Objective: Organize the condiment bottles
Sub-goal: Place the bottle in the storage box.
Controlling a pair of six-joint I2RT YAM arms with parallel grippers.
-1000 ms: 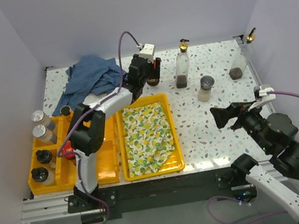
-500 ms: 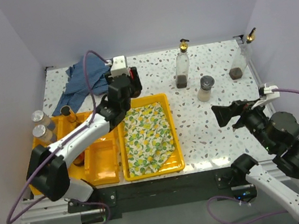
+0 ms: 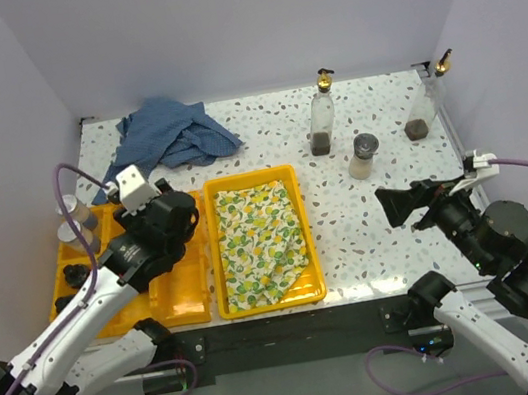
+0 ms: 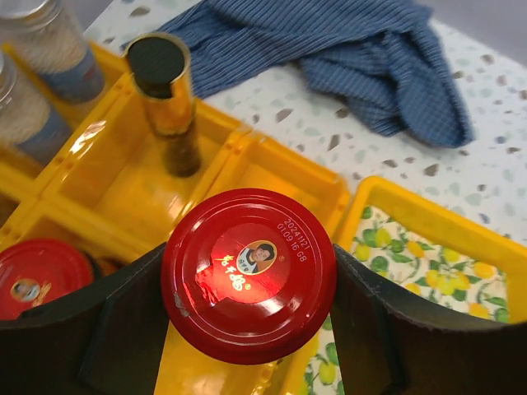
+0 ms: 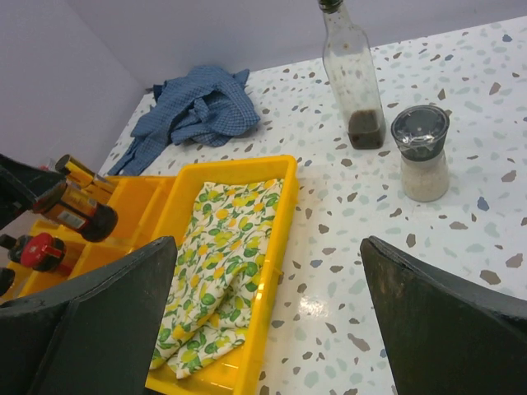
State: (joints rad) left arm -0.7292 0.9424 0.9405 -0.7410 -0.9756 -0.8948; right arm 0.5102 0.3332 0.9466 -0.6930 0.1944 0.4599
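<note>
My left gripper (image 3: pixel 161 225) is shut on a red-lidded dark sauce jar (image 4: pixel 248 274), one finger on each side of the lid, holding it over the yellow compartment tray (image 3: pixel 185 294). In that tray stand a gold bottle with a black cap (image 4: pixel 165 99), another red-lidded jar (image 4: pixel 37 285) and two grey-capped shakers (image 3: pixel 71 218). On the table stand a glass bottle with a gold pourer (image 3: pixel 321 119), a grey-capped shaker (image 3: pixel 364 155) and a second glass bottle (image 3: pixel 426 101) at the far right. My right gripper (image 5: pixel 272 280) is open and empty above the table's right side.
A second yellow tray (image 3: pixel 218 266) holds a lemon-print cloth (image 3: pixel 258 231) beside the compartment tray. A crumpled blue cloth (image 3: pixel 169 137) lies at the back left. White walls close in the table on three sides.
My left arm has swung from the back of the table, beside the blue cloth, forward and left over the compartment tray, carrying the red-lidded jar. The right arm has hardly moved.
</note>
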